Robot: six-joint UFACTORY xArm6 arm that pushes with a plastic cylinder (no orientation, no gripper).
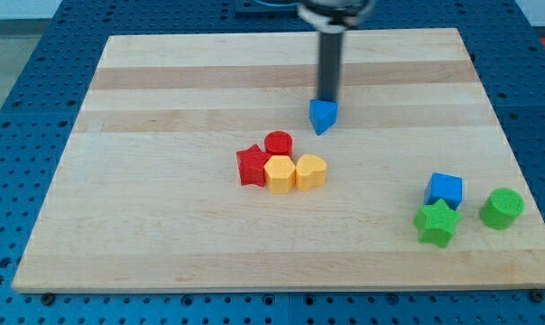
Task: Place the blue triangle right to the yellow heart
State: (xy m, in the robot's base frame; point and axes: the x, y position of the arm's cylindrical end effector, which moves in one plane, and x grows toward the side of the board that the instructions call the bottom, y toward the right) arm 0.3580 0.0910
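The blue triangle (pixel 322 116) lies on the wooden board a little above and to the right of the board's middle. The yellow heart (pixel 310 171) sits below it, slightly to the left, at the right end of a tight cluster. My tip (pixel 327 99) comes down from the view's top and touches the top edge of the blue triangle. A gap of bare board separates the triangle from the heart.
A yellow hexagon (pixel 279 173) touches the heart's left side, with a red star (pixel 252 166) left of it and a red cylinder (pixel 278 143) above. At the lower right stand a blue cube (pixel 445 190), a green star (pixel 436 222) and a green cylinder (pixel 501 208).
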